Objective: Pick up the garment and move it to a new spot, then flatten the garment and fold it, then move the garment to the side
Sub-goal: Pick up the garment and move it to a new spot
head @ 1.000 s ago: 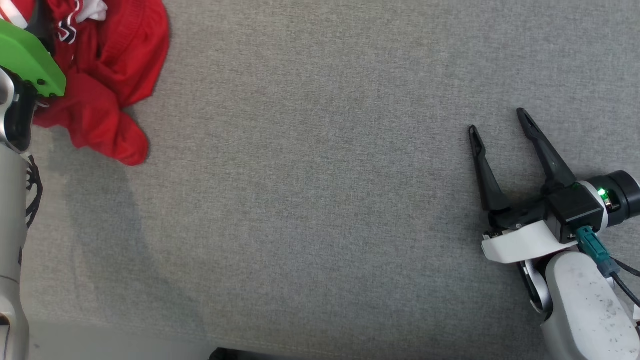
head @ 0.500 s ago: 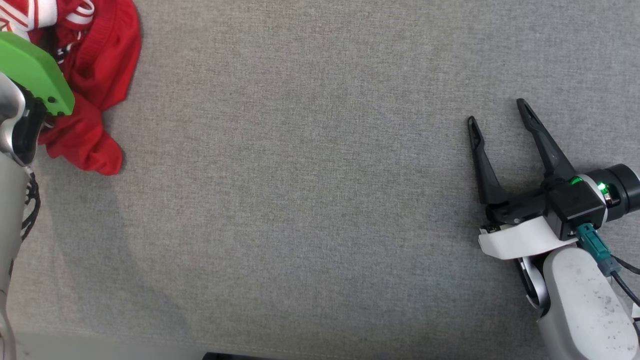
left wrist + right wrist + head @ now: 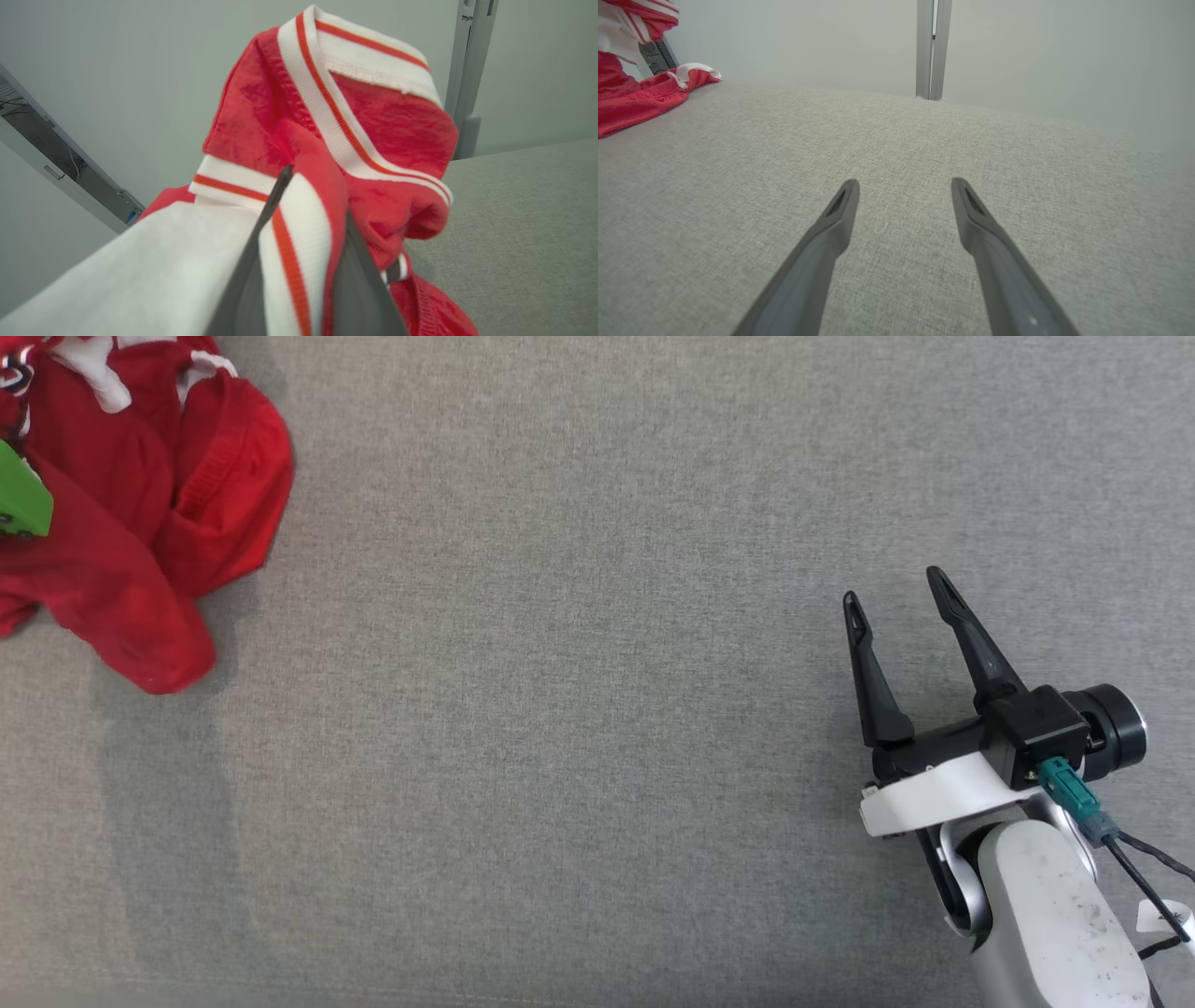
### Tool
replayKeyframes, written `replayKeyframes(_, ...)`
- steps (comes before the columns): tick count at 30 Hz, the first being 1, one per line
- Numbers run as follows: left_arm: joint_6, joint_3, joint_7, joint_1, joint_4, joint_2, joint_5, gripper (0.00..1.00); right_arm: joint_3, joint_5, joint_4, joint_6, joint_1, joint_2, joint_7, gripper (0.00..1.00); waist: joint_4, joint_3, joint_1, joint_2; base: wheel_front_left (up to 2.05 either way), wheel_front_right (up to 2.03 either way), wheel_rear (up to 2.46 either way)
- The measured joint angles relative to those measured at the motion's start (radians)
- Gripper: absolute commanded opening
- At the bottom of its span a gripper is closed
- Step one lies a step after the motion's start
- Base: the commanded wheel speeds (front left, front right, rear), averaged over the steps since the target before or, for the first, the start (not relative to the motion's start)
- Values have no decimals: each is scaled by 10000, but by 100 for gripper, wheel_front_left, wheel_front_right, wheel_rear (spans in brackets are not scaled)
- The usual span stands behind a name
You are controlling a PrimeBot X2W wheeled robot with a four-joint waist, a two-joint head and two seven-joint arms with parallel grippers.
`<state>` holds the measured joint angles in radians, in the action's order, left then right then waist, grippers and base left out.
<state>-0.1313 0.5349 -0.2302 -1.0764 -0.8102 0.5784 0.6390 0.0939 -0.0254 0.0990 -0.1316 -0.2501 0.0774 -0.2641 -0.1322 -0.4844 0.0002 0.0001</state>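
Surface: grey fabric tabletop (image 3: 597,709), pale wall (image 3: 784,37) beyond.
Task item: garment (image 3: 140,523), red with striped white trim, bunched at 10 o'clock in the head view, cut off by the frame edge.
Left claw: left gripper (image 3: 317,196) pinched onto a striped fold; one fingertip buried in cloth.
Right claw: right gripper (image 3: 892,586) at 4 o'clock, spread wide, empty.

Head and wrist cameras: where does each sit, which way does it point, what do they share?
Head view: from the head, down at the grey surface; open right gripper lower right, red garment upper left.
Left wrist view: along the left gripper, pinching the garment's striped band.
Right wrist view: low along its open fingers toward the wall.
Shared: garment and surface.
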Motion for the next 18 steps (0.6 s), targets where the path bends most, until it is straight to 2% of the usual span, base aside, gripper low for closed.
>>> replayKeyframes(5, 0, 113, 82, -27, 1108, 399, 56, 0, 10, 163, 153, 0, 17, -157, 0, 100, 221, 671, -1, 0, 0, 0, 0)
replayKeyframes(10, 105, 92, 616, -20, 2740, 648, 290, 0, 130, 347, 226, 0, 100, -267, 0, 100, 668, 1239, -2, 0, 0, 0, 0)
replayKeyframes(18, 918, 251, 1164, 648, 5482, 679, 284, 0, 305, 1337, 167, 0, 194, -274, 0, 100, 1805, 1897, -2, 0, 0, 0, 0)
